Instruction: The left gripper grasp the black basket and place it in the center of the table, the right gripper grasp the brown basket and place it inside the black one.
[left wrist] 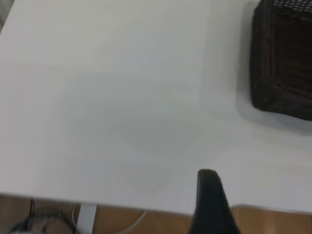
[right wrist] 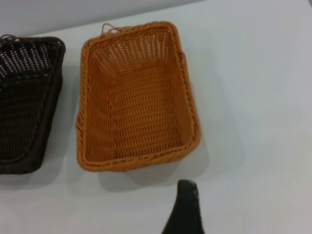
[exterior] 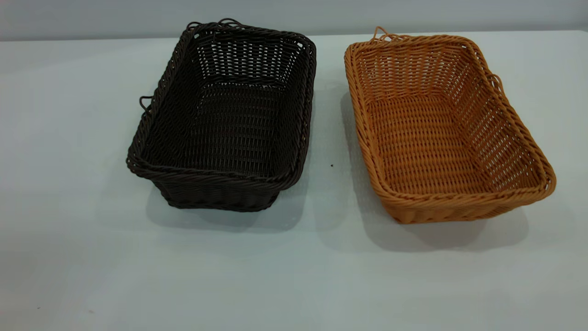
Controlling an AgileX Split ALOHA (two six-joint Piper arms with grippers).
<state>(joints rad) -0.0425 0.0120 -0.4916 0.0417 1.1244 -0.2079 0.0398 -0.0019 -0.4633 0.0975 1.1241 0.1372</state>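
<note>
The black basket (exterior: 225,124) stands upright on the white table (exterior: 294,276), left of centre. The brown basket (exterior: 441,133) stands beside it on the right, a gap apart. Both are empty. Neither gripper shows in the exterior view. In the left wrist view, one black finger (left wrist: 210,200) of my left gripper (left wrist: 242,195) shows over the table's near edge, far from the black basket (left wrist: 285,58). In the right wrist view, one finger (right wrist: 186,209) of my right gripper (right wrist: 220,197) hovers short of the brown basket (right wrist: 136,97). No second finger lies against either one; both are empty.
The table's front edge (left wrist: 122,207) shows in the left wrist view, with cables and floor beyond it. The black basket also shows in the right wrist view (right wrist: 24,97). A grey wall (exterior: 294,14) runs behind the table.
</note>
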